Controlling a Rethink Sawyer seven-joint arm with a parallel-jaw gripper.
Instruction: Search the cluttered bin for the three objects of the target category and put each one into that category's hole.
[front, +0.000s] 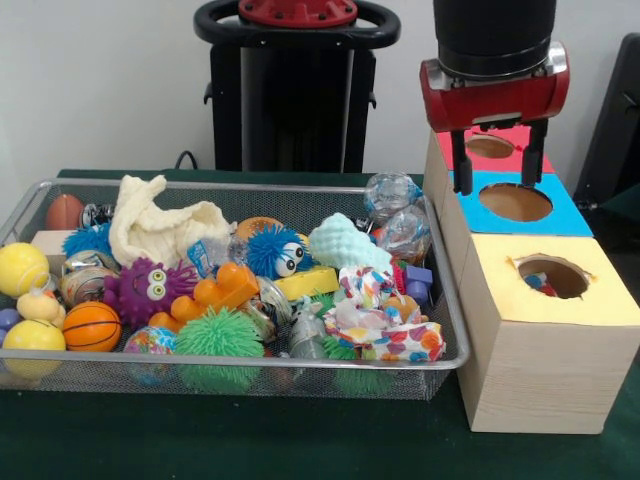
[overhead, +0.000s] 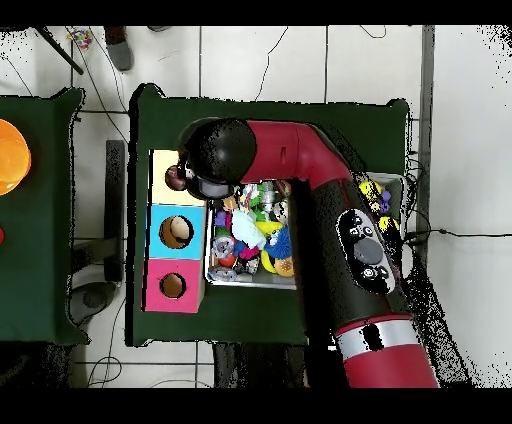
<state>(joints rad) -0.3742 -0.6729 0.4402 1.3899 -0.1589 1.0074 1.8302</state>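
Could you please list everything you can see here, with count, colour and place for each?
wire-mesh basket: one, silver, on the green table.
polka-dot cloth bunches: at least two, white with coloured dots, basket's front corner nearest the boxes.
knitted cloth: one, cream, at the basket's back.
spiky balls: several, green, blue and purple, among the toys.
basketball toy: one, orange, front end away from the boxes.
yellow-faced box: one, pale wood, nearest the camera; something colourful shows in its hole.
blue-faced box: one, behind it.
red-faced box: one, farthest back.
gripper: red and black, open, empty, above the yellow-faced box.

Lab; robot pedestal, floor cables
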